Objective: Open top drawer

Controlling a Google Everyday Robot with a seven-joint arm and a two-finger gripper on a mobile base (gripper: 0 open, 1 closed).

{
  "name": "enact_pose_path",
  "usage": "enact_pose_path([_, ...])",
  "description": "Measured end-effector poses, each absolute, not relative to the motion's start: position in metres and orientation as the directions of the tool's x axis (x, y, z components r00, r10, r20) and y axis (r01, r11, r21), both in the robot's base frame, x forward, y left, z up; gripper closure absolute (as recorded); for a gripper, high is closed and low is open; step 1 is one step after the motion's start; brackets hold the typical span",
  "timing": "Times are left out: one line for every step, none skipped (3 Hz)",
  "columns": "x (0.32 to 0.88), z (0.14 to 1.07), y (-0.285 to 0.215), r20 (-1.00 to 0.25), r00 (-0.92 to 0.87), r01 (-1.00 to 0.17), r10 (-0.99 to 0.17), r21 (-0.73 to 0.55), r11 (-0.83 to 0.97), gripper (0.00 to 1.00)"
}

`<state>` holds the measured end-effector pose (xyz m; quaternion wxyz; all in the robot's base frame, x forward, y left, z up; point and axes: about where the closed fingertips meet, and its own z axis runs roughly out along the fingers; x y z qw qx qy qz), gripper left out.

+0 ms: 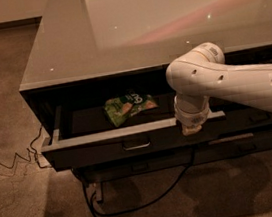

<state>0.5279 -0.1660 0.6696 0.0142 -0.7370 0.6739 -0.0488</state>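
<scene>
The top drawer (101, 146) is a wide dark grey drawer under the counter, pulled out toward me. Its small metal bar handle (136, 144) sits at the centre of the front panel. A green snack bag (128, 106) lies inside on the dark tray. My gripper (191, 128) hangs from the white arm (233, 84) at the drawer's front edge, to the right of the handle and apart from it.
A glossy grey counter top (129, 25) covers the cabinet. Lower drawers (241, 141) sit below the open one. A black cable (139, 201) loops on the carpet under the cabinet, and a thin wire (12, 160) trails to the left.
</scene>
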Motion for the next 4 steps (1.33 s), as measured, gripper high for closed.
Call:
enact_pose_path([0.528, 0.677, -0.165, 0.053, 0.087, -0.992, -0.995, -0.087, -0.091, 1.00])
enact_pose_path([0.528, 0.681, -0.165, 0.053, 0.087, -0.992, -0.995, -0.087, -0.091, 1.00])
enact_pose_path([0.513, 0.689, -0.170, 0.078, 0.104, -0.987, -0.991, -0.113, -0.113, 1.00])
enact_pose_path([0.493, 0.708, -0.165, 0.086, 0.142, -0.973, -0.986, -0.169, -0.155, 1.00])
